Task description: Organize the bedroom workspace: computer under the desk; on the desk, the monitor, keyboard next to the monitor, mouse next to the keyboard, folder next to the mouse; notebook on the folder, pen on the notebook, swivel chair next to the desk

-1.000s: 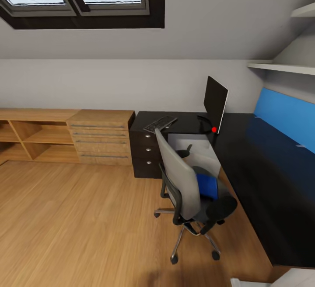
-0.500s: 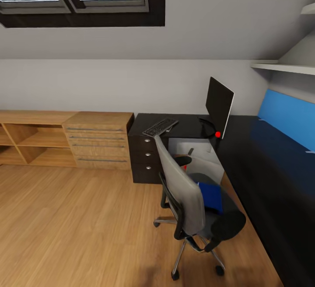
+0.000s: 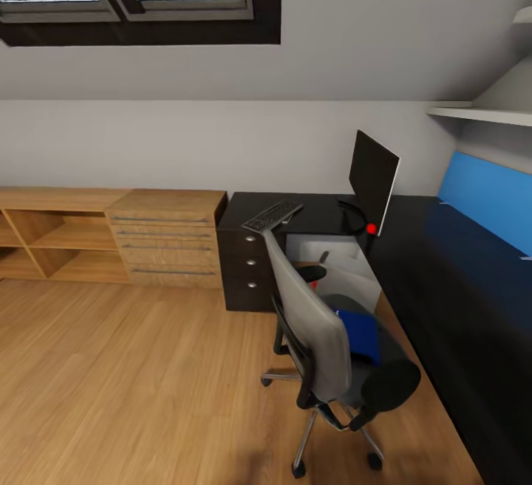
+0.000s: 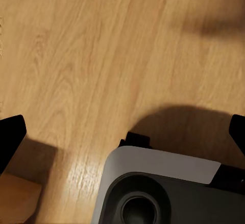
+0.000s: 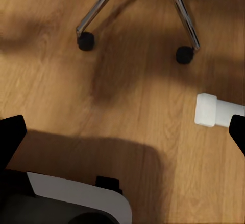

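Note:
The black desk point(image 3: 443, 278) runs along the right wall and turns at the far corner. On it the monitor point(image 3: 373, 179) stands at the corner, with the keyboard point(image 3: 272, 215) to its left over the drawers. The grey swivel chair point(image 3: 314, 322) stands in front of the desk with the blue folder point(image 3: 360, 334) on its seat. Behind the chair, under the desktop, sits the light grey computer point(image 3: 340, 263). The mouse, notebook and pen are out of view. My left gripper point(image 4: 122, 137) and right gripper point(image 5: 122, 137) hang open over the wood floor, holding nothing.
A light-wood dresser point(image 3: 166, 238) and open shelving point(image 3: 52, 238) line the back wall left of the desk. The chair's chrome star base and castors point(image 5: 86, 41) are close to my right gripper, beside a white block point(image 5: 210, 110). My base point(image 4: 163, 188) is below the left gripper.
The head view has shifted a little, so the chair and desk sit slightly lower and further right in the picture. Nothing in the room has moved.

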